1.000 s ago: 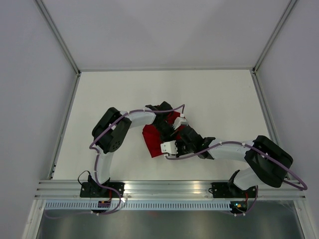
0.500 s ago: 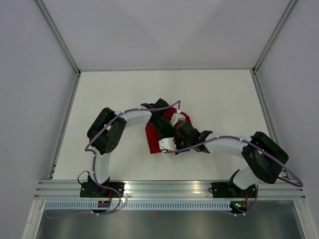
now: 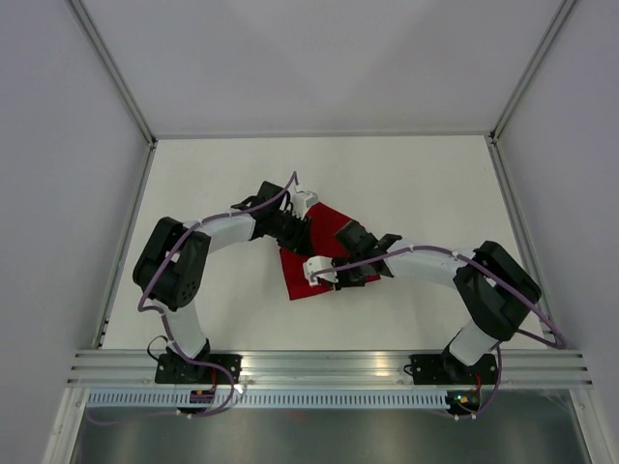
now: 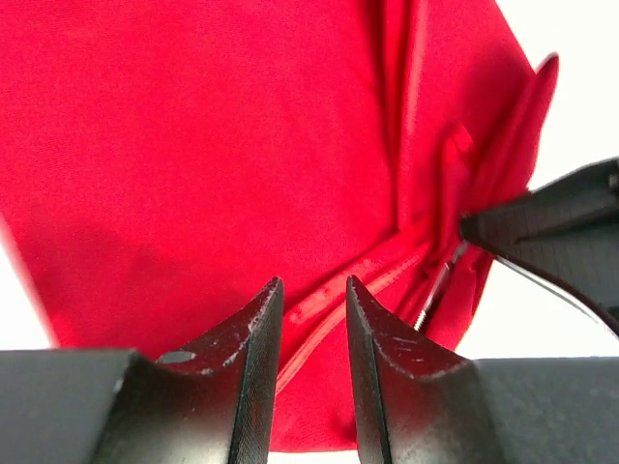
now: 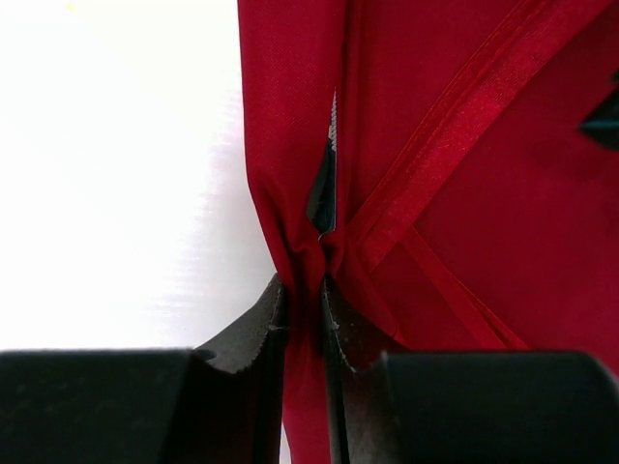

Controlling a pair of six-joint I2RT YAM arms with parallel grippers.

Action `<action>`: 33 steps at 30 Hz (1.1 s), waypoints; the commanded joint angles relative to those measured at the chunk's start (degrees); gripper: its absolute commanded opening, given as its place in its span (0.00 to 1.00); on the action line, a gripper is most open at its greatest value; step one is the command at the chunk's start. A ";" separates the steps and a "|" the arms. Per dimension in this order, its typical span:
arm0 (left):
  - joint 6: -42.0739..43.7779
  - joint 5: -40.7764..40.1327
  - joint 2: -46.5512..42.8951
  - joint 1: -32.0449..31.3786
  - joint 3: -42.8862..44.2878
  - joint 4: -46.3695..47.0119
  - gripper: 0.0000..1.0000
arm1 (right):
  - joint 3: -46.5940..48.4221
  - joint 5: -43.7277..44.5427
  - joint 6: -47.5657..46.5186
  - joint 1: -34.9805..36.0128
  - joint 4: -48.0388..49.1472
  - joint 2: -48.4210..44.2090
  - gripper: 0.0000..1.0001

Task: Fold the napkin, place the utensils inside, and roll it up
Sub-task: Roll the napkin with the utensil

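The napkin [image 5: 484, 193] is pinched at a fold by the right gripper [image 5: 302, 290]; the left gripper [image 4: 312, 300] stands open over it.

left arm [image 3: 174, 269]: black joints, white links | right arm [image 3: 493, 288]: same | cables [image 3: 416, 249]: purple | fingers [image 4: 247, 387]: black, scuffed

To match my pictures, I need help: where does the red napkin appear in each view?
Top external: napkin at centre, between the arms.
Left wrist: napkin fills most of the picture.
Right wrist: napkin covers the right half.
Shared landmark: right gripper, pinching the napkin's fold.
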 commanded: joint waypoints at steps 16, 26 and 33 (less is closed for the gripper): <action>-1.85 -46.96 -43.52 -10.79 -36.38 49.40 0.43 | 36.89 -21.02 -9.58 -12.25 -42.56 35.32 0.09; 30.16 -50.14 -33.72 -30.21 -35.17 47.58 0.45 | 51.66 -23.23 -11.44 -14.71 -56.46 46.51 0.09; 38.79 -53.12 -22.89 -39.46 -35.34 48.53 0.50 | 52.99 -23.05 -10.20 -14.80 -56.81 47.65 0.09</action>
